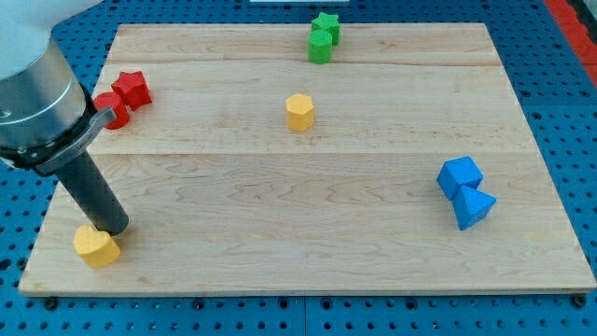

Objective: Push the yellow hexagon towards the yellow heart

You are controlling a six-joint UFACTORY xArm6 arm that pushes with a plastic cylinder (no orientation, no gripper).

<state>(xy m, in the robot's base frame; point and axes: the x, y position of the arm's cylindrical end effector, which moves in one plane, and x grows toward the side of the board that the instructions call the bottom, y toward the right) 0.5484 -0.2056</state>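
Observation:
The yellow hexagon (299, 111) stands on the wooden board a little above the board's middle. The yellow heart (96, 245) lies near the board's bottom left corner. My tip (114, 228) rests on the board right at the heart's upper right side, touching or nearly touching it. The tip is far from the hexagon, which is up and to the right of it.
A red star (133, 89) and a red cylinder (114, 110) sit at the left edge, partly behind the arm. A green star (326, 26) and a green cylinder (320, 47) are at the top. A blue cube (460, 175) and a blue triangle (474, 207) are at the right.

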